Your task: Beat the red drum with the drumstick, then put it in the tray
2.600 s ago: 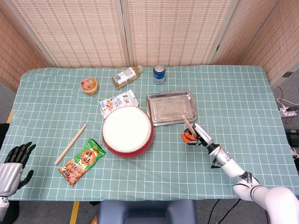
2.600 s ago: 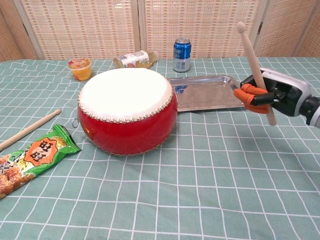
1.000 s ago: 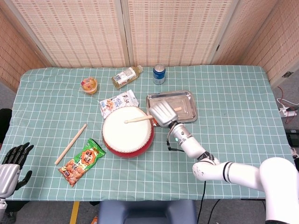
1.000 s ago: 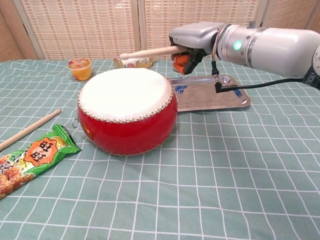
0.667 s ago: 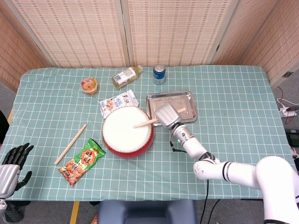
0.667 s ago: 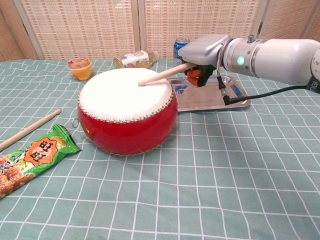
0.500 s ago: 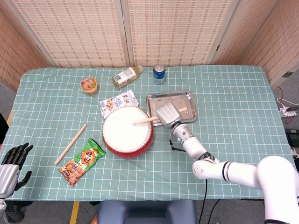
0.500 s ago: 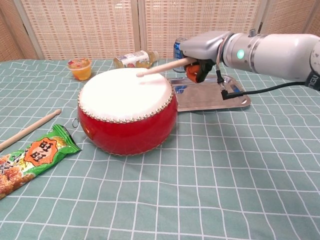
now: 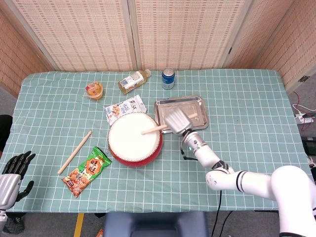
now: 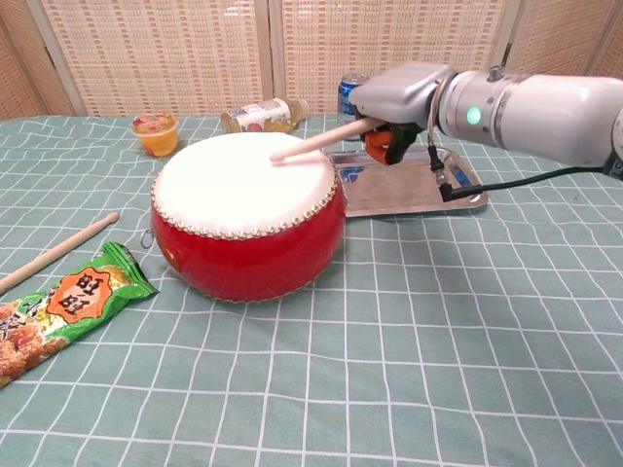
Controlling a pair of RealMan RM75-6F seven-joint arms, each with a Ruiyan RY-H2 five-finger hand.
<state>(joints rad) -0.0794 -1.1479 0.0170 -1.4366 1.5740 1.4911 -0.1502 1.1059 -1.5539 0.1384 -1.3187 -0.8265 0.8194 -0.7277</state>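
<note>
Drumstick sits clamped in the right hand, just right of the frame's centre in the head view, angled down and to the left. Its rounded tip lies over the white skin of the red drum; whether the tip touches the skin cannot be told. The drum stands at the middle of the green checked table. The tray lies just right of the drum, partly behind the right hand. The left hand rests at the lower left corner of the head view, over the table's near left corner, fingers apart and holding nothing. A second drumstick lies left of the drum, beside a green snack packet.
</note>
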